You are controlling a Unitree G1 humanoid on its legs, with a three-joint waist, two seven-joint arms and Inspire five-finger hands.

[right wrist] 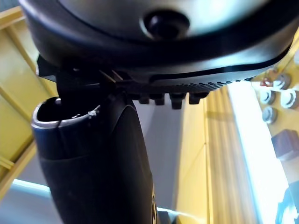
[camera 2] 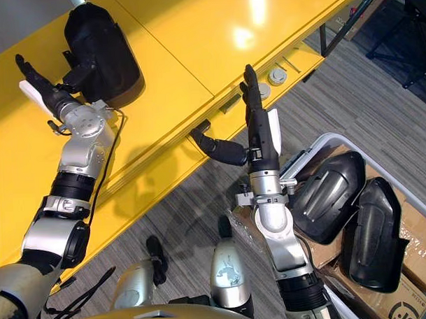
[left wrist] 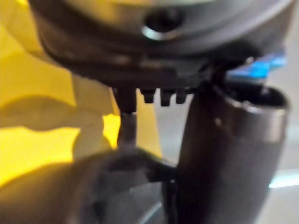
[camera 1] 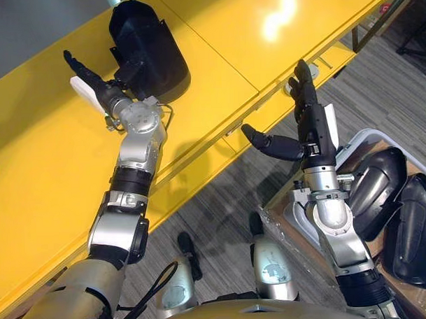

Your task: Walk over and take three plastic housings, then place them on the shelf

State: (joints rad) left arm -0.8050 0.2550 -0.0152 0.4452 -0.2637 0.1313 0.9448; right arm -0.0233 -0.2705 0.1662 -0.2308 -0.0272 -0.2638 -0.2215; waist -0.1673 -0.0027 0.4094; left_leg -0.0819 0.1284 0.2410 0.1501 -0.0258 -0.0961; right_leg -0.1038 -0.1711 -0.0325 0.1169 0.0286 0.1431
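Observation:
One black plastic housing (camera 1: 150, 53) lies on the yellow shelf (camera 1: 216, 40), far left. My left hand (camera 1: 91, 83) hovers over the shelf just left of it, fingers straight and apart from the housing's body, open with nothing in it. My right hand (camera 1: 311, 121) is raised in front of the shelf's edge, fingers straight and thumb spread, open and holding nothing. Two more black housings (camera 2: 329, 190) (camera 2: 373, 227) lie side by side in a white-rimmed bin (camera 2: 317, 147) at my lower right.
The shelf's front has a lower yellow ledge (camera 1: 199, 167) with small round grey parts (camera 2: 276, 77) on it near my right fingertips. A cardboard box (camera 2: 386, 304) sits under the bin. Grey striped floor (camera 2: 378, 91) runs between shelf and bin.

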